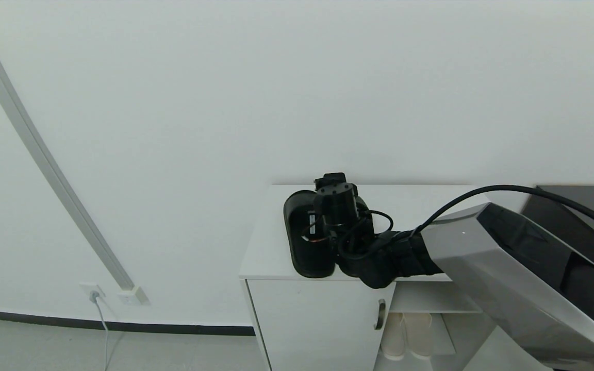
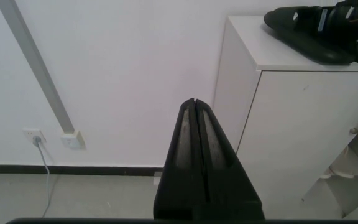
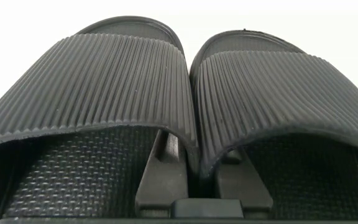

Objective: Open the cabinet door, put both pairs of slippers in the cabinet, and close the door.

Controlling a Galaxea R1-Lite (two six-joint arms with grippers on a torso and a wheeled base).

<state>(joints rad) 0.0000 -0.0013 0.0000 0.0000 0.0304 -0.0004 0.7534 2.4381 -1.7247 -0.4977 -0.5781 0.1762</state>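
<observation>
While the white cabinet (image 1: 317,319) sits lower middle in the head view with its right half open, the black slippers (image 1: 304,242) lie side by side on its top surface (image 1: 271,247), mid-frame. Pale slippers (image 1: 405,335) stand on a shelf (image 1: 444,337) inside, near the bottom edge. Right gripper (image 3: 197,158) has its fingers (image 3: 163,168) under the straps, pinching the black pair's inner sides; left gripper (image 2: 194,109) is clenched, fingers pressed flat together
</observation>
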